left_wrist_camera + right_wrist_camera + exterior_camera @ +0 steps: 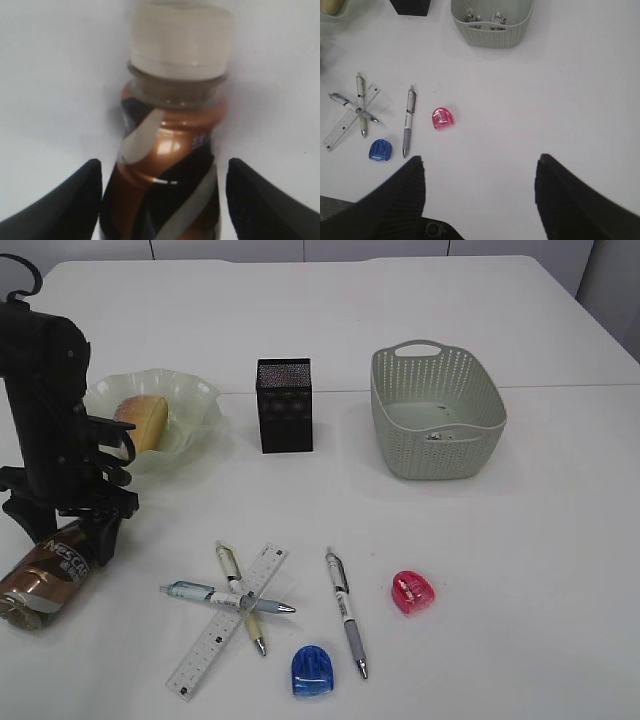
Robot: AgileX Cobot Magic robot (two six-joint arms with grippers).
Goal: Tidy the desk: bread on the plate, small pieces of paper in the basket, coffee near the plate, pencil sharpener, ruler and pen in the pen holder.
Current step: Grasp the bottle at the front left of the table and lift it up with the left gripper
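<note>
A brown coffee bottle point(45, 578) with a white cap lies on its side at the front left. My left gripper point(88, 532) is open, with a finger on each side of the bottle's body point(167, 175); a gap shows at the right finger. Bread point(143, 420) lies on the pale green plate point(200, 398). Paper pieces point(482, 17) lie in the grey basket point(437, 465). A ruler point(228, 620), three pens point(346, 612), a pink sharpener point(413, 592) and a blue sharpener point(313, 669) lie on the table in front of the black pen holder point(285, 405). My right gripper point(480, 167) is open and empty above bare table.
In the right wrist view the pink sharpener point(442, 119), a grey pen point(408, 120), the blue sharpener point(380, 150) and the ruler point(350, 125) with two crossed pens lie ahead to the left, and the basket point(492, 37) stands far ahead.
</note>
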